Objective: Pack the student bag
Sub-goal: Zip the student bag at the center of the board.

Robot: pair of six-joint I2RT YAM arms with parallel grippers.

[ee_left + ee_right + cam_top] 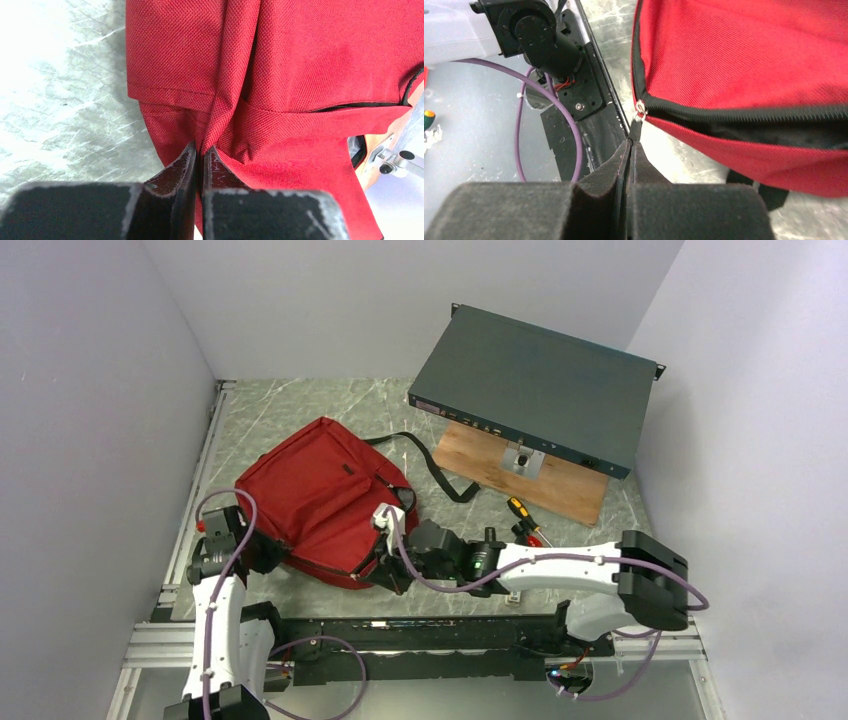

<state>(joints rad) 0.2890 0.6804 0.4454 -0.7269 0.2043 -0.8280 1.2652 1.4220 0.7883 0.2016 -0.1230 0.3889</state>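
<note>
The dark red student bag (320, 495) lies on the table left of centre. My left gripper (272, 552) is at its near left edge, shut on a pinched fold of the red fabric (220, 120); its own view shows the gripper (202, 150) closed tight on that fold. My right gripper (392, 570) is at the bag's near right corner. In the right wrist view the gripper (630, 143) is shut on the black zip pull tab (636, 127) hanging from a small metal ring. The black zip (744, 114) is partly open, showing dark lining.
A flat dark teal metal box (535, 385) rests tilted on a wooden board (540, 480) at the back right. A yellow-and-black screwdriver (522, 518) and a red-handled tool (533, 538) lie before the board. A black strap (430, 465) trails from the bag. The arm mounting rail (420, 630) runs along the near edge.
</note>
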